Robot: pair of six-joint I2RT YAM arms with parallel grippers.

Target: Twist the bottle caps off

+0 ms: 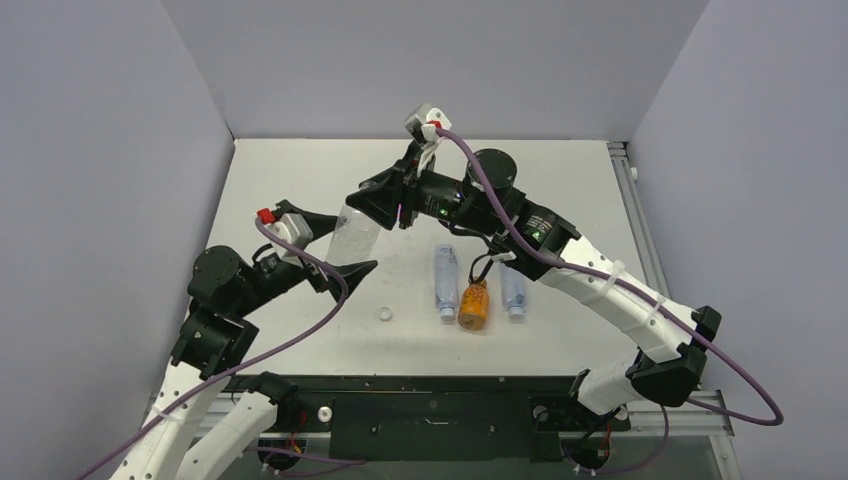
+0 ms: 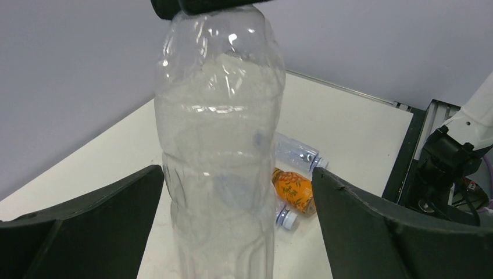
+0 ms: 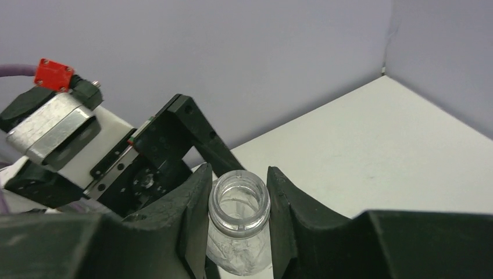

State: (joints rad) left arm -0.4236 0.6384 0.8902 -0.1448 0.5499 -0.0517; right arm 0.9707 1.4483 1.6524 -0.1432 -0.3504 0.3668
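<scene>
Clear bottle (image 2: 218, 116), open neck clamped in the right tool (image 3: 239, 177); left tool (image 2: 237, 174) gapes wide astride its body

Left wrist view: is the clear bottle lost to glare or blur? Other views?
Left wrist: clear bottle in focus, small highlights near its shoulder, far bottles soft. Right wrist: open neck crisp, dark fingers underlit. Top external: even light, bottle faint against the white table.

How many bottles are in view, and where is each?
4. The tall clear bottle is held at its neck by the right gripper; the orange bottle lies mid-table between two blue-labelled bottles. None seems hidden.
</scene>
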